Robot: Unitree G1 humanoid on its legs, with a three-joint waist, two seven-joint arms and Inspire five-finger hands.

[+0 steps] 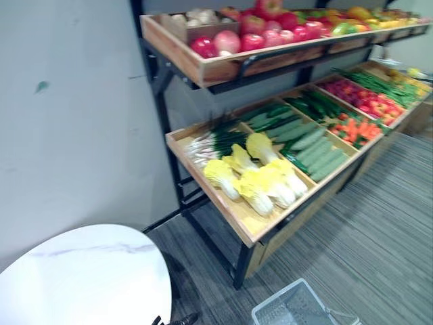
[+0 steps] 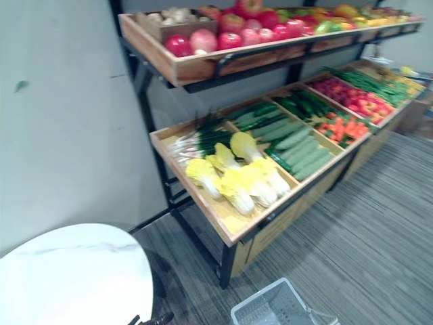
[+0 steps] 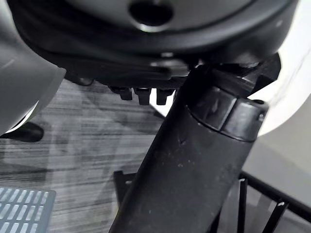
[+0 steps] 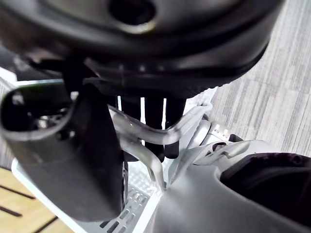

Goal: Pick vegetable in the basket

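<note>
The vegetables lie on the lower shelf (image 1: 243, 227) of a rack. None is in a hand. At the left end of this shelf, yellow cabbages (image 1: 260, 179) sit by the front edge. Green onions (image 1: 210, 142) lie behind them, by the back edge. Cucumbers (image 1: 314, 149) fill the next box to the right, and carrots (image 1: 355, 128) come after that. Red apples (image 1: 254, 34) sit on the top shelf (image 1: 203, 64).

The right hand (image 4: 63, 145) has its fingers (image 4: 153, 121) curled round the handle (image 4: 189, 121) of a pale basket (image 1: 291, 308). The basket is low down in front of the rack, over the grey floor (image 1: 379, 237).

The left hand (image 3: 194, 160) is low by a white round table (image 1: 84, 274). I cannot tell if it is open or closed.
</note>
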